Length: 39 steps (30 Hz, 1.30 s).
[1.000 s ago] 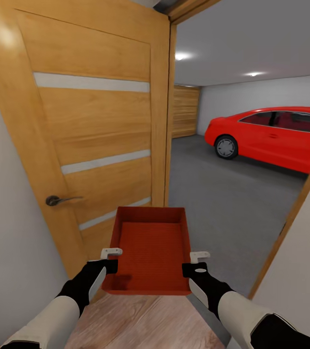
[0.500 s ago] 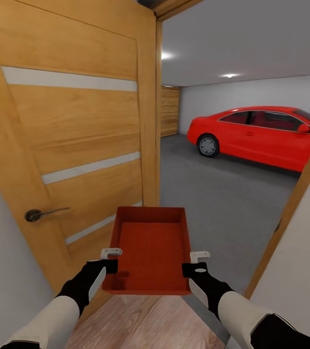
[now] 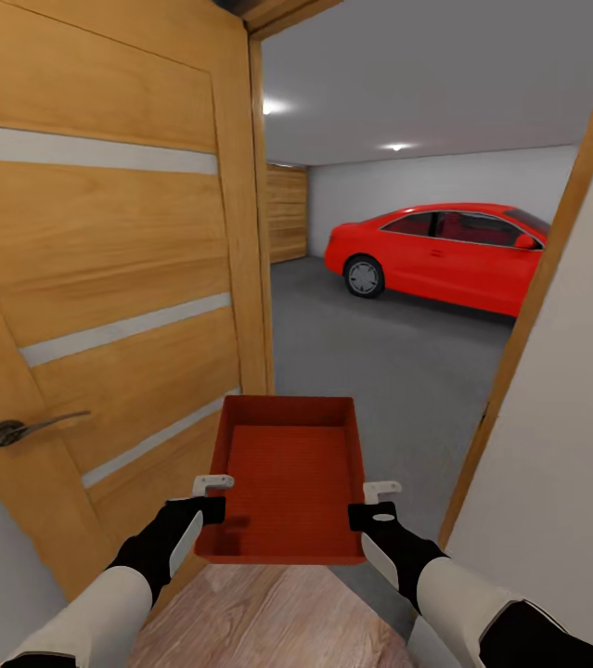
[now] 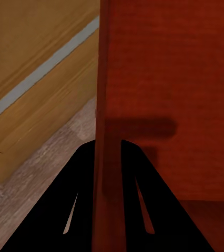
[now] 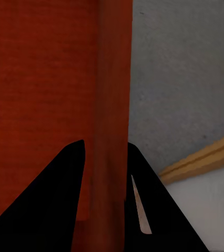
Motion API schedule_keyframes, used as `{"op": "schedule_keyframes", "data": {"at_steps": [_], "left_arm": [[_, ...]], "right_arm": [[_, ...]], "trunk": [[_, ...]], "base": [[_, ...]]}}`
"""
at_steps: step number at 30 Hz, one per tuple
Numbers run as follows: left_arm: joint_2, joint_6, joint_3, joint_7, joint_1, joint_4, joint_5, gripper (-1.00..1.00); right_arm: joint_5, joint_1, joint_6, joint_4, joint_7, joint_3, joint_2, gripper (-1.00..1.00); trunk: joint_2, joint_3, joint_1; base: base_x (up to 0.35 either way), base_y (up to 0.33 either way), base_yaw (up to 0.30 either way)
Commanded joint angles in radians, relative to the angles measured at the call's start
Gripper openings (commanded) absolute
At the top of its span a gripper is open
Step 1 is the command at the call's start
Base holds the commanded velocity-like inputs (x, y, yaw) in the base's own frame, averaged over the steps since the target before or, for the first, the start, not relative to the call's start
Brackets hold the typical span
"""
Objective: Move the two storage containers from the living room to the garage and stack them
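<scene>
Both jaws clamped on one storage container [image 3: 289, 478]: left gripper [image 3: 211, 496] pinches its left wall, right gripper [image 3: 378, 501] its right wall, fingers either side of the thin wall in both wrist views. Beyond the jaws, garage [image 3: 407, 186] through the doorway, grey floor [image 3: 370, 362], red car [image 3: 440, 255] far ahead-right. Open wooden door [image 3: 101, 278] just left of left gripper, door handle [image 3: 27, 429] further left. Wood plank flooring [image 3: 259, 617] below.

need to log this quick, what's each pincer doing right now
Left pincer: closed on the left wall of the storage container.
Right pincer: closed on the container's right wall.
</scene>
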State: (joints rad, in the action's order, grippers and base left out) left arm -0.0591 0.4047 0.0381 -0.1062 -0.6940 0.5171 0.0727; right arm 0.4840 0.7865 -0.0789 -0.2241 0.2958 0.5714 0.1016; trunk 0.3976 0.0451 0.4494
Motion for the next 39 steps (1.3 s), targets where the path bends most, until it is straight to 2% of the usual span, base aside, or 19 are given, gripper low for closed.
{"op": "schedule_keyframes", "data": {"at_steps": [1,11,39], "left_arm": [[-0.005,0.008,-0.015,-0.012,-0.001,0.003,-0.013,-1.00],[-0.005,0.008,-0.015,-0.011,-0.001,0.003,-0.013,-1.00],[-0.005,0.008,-0.014,-0.011,-0.001,0.003,-0.013,-1.00]], "right_arm": [[-0.008,0.000,-0.006,-0.001,0.085,-0.002,0.001,-1.00],[-0.008,0.000,-0.007,-0.001,0.086,-0.002,0.001,-1.00],[-0.008,0.000,-0.009,-0.001,0.085,-0.002,0.001,-1.00]], "trunk": [[0.002,0.002,0.001],[0.002,0.002,0.001],[0.002,0.002,0.001]], "base": [[0.000,0.000,-0.084],[0.168,0.202,-0.041],[0.154,0.131,-0.237]]}}
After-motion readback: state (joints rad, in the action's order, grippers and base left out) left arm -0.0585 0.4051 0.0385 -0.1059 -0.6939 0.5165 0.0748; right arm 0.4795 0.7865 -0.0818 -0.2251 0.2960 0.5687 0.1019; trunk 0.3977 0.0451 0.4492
